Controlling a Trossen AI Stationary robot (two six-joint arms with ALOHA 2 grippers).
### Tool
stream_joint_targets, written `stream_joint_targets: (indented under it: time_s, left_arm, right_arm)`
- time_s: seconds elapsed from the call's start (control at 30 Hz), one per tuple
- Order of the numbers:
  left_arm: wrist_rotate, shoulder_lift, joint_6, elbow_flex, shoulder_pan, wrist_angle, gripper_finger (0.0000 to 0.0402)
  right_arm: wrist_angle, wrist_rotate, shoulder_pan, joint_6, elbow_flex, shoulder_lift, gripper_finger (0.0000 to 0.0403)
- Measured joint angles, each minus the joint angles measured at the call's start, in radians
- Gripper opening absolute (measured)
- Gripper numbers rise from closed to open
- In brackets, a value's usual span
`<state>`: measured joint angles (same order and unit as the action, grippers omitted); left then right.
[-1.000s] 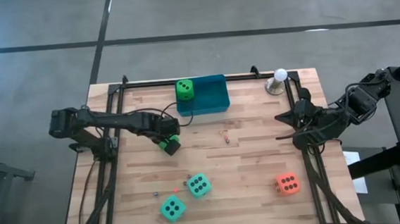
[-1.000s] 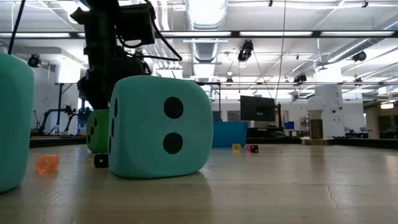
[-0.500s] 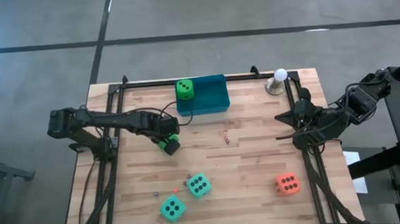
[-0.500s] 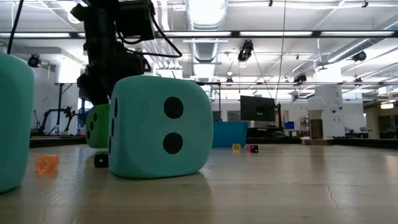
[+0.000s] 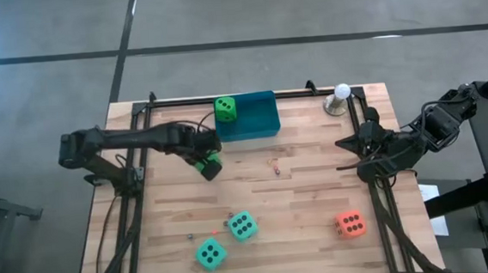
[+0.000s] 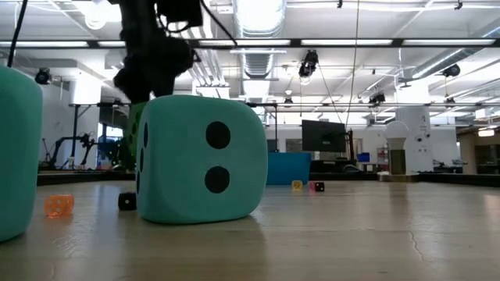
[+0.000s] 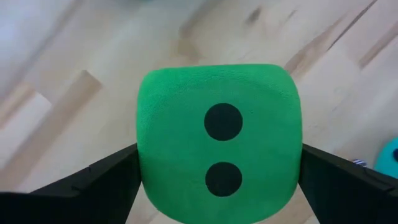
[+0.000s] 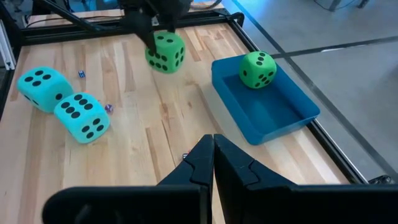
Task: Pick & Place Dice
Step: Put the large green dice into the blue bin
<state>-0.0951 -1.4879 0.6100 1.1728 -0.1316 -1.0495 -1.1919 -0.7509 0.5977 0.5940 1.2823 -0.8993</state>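
My left gripper [image 5: 208,162] holds a bright green die [image 7: 219,140] above the table's middle left, just near of the blue tray [image 5: 258,118]. In the right wrist view this die [image 8: 165,51] hangs under the dark gripper. A second green die [image 5: 225,109] sits in the tray's left end. Two teal dice [image 5: 242,226] [image 5: 210,254] and an orange-red die [image 5: 349,225] rest on the wood near the front edge. In the low view one teal die [image 6: 199,160] hides most of the held die [image 6: 137,133]. My right gripper [image 8: 213,152] waits shut at the table's right side. My left gripper pinches the green die between its two fingers [image 7: 112,174], one on each of two opposite sides [image 7: 144,168]. The fingers come from above, pointing down. The die's two-pip face looks up at the wrist. It hangs clear of the table.
A small white ball on a metal stand [image 5: 341,98] stands at the far right, beside the tray. A few tiny dice [image 5: 273,164] lie mid-table, and more near the teal dice [image 5: 229,215]. Bare wood lies between the tray and the front dice.
My left gripper has risen with the green die, lifting it off the table, and has drifted a little toward the far edge and the blue tray. The die has stayed level in the hold.
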Motion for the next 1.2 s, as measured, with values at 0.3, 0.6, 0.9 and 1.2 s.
stream_joint_targets:
  time_s: [0.3,0.6,0.9,1.2]
  left_arm:
    - [-0.021,-0.028,-0.219,0.197,-0.13,-0.011,0.0391]
    - [-0.018,-0.21,-0.473,0.394,-0.244,-0.05,0.0399]
    - [-0.017,-0.361,-0.683,0.516,-0.311,-0.044,0.0399]
    - [-0.025,-0.344,-0.689,0.524,-0.317,-0.07,0.04]
  right_arm:
    - [0.0,0.0,0.0,0.0,0.0,0.0,0.0008]
    - [0.0,0.0,0.0,0.0,0.0,0.0,0.0008]
    - [0.0,0.0,0.0,0.0,0.0,0.0,0.0008]
    - [0.0,0.0,0.0,0.0,0.0,0.0,0.0008]
